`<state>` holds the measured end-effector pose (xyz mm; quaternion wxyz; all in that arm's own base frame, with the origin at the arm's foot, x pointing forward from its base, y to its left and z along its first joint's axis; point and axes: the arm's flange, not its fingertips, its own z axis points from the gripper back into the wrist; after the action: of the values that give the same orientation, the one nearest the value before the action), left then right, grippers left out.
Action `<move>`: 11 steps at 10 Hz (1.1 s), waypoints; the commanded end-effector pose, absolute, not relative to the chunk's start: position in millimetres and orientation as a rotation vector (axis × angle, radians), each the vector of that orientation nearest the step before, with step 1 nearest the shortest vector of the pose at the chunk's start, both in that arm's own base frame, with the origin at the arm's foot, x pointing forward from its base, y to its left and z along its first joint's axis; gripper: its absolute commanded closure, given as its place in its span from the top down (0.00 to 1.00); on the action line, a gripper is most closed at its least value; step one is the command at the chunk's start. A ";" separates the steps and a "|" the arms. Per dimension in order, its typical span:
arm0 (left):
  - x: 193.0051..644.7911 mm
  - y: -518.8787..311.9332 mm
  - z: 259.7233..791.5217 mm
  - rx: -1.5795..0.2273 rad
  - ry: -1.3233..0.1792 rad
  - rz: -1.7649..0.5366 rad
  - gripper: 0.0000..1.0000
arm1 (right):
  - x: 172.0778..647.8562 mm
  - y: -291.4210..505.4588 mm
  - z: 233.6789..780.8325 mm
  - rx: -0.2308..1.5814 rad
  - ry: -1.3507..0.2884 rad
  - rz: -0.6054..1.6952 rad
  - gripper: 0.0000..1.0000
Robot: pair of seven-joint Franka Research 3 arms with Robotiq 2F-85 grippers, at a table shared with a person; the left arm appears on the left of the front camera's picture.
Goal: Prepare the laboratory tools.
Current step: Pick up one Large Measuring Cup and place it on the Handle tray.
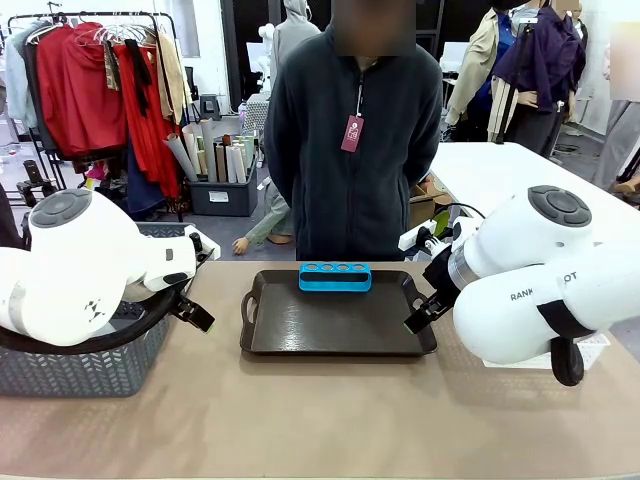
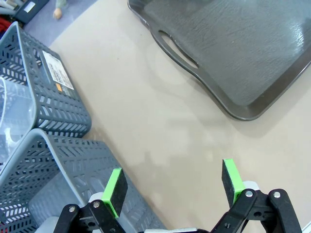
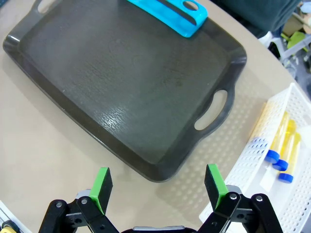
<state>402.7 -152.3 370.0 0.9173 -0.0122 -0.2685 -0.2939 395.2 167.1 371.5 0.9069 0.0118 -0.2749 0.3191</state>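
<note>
Left tool (image 2: 173, 187): jaws wide, empty, over bare bench (image 2: 160, 126). Just left of it, grey baskets (image 2: 58, 107); ahead-right, dark tray (image 2: 243, 58). Right tool (image 3: 159, 187): jaws wide, empty, close to tray's near edge. Right of it, yellow test tubes (image 3: 283, 136), blue caps, lying in white perforated basket (image 3: 243, 179). Far ahead on tray rim, blue rack (image 3: 170, 12).

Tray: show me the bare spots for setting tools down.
The tray is bare except the blue rack at its far edge. The table strip before it is bare. Crowded: grey baskets left, white basket right.
</note>
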 end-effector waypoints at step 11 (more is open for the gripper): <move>390.8 -160.5 387.2 -0.140 -0.461 -0.703 1.00 | 394.2 154.7 384.2 0.184 -0.525 0.727 1.00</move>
<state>383.9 -173.6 382.5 0.9136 -0.0535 -0.2320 -0.3296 386.9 164.2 384.1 0.9020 0.0755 -0.2527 0.3417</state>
